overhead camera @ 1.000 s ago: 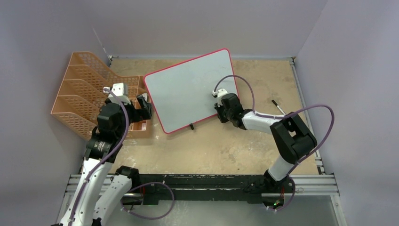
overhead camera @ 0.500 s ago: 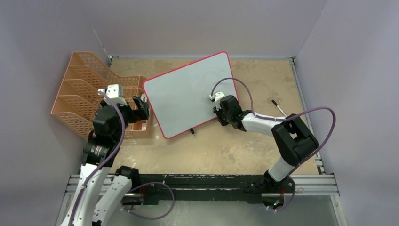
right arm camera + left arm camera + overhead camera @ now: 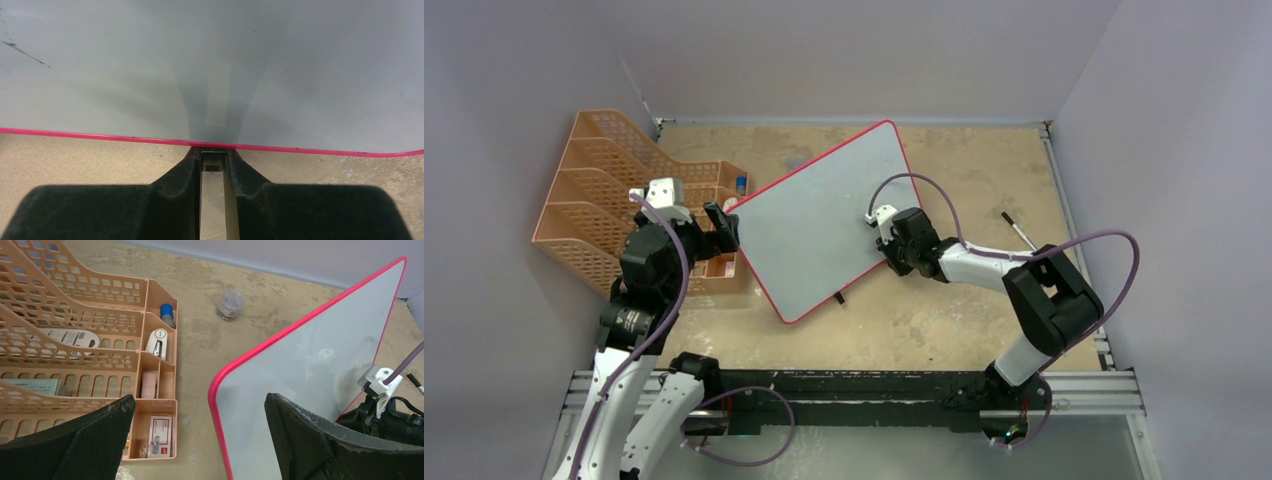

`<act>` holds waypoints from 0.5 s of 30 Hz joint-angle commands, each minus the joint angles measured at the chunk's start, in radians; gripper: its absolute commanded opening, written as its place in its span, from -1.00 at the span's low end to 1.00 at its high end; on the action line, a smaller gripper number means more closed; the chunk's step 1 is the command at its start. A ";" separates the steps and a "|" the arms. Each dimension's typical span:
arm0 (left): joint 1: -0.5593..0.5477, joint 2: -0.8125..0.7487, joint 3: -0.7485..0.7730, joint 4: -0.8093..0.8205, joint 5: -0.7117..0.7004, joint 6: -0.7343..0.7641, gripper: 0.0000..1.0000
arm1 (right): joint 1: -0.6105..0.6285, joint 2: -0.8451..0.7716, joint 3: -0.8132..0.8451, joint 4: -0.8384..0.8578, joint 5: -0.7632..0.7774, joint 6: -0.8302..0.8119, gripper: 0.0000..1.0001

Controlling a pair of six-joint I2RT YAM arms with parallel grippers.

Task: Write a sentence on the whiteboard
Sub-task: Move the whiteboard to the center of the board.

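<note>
- Fingers (image 3: 190, 170) of the right gripper (image 3: 214, 159) are clenched on the whiteboard (image 3: 824, 210), pinching a small black tab at its near long edge. Fingers (image 3: 75, 445) of the left gripper (image 3: 197, 440) are spread wide with nothing held, hovering at the board's left corner.
- Everything is laid on the worn tan table (image 3: 964, 170).
- The whiteboard is found mid-table, turned askew, with one corner toward the far wall and one toward the near edge. It looks tipped up in the left wrist view; whether it is fully lifted cannot be told.
- An orange mesh file rack (image 3: 614, 190) is seen at far left, just beside the board, with small office items in its front compartments.
- A thin marker (image 3: 1016, 228) is seen lying on the table at right, well apart from both grippers.
- A small clear jar (image 3: 230, 304) is noted on the far side, beyond the board.
- One short black stroke (image 3: 25, 52) is seen on the board; no sentence can be read in any view.
- Progress is judged early: the board is only gripped, the marker is not yet picked up, and the whole sentence is left to write.
</note>
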 commanded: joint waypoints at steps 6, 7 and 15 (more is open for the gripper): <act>-0.002 -0.007 0.041 0.045 -0.023 0.008 1.00 | 0.012 -0.025 0.050 -0.074 0.016 -0.036 -1.00; -0.002 -0.007 0.040 0.045 -0.025 0.008 1.00 | 0.012 -0.028 0.058 -0.076 0.013 -0.022 -1.00; -0.002 -0.015 0.041 0.034 -0.038 0.015 1.00 | 0.012 -0.001 0.068 -0.083 0.027 -0.017 -0.71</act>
